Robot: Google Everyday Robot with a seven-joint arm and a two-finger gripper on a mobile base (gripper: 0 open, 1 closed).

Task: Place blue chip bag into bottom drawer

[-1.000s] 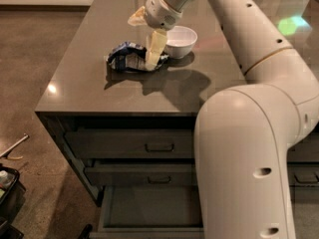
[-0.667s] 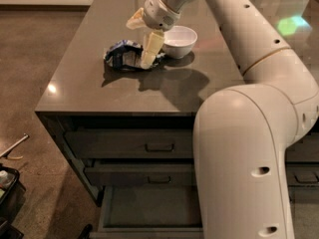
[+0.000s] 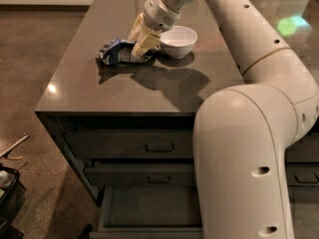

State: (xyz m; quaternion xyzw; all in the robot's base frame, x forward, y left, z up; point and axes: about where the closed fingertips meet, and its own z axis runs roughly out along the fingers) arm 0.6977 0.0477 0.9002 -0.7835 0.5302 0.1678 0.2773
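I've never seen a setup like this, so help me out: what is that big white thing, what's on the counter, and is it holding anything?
The big white shape is a robot's arm, seen in a single view looking down on a dark counter. At its far end is the gripper, right at a crumpled blue chip bag, beside a white bowl. Whether it has gripped the bag cannot be told. Below, the bottom drawer stands open, under two closed drawers.
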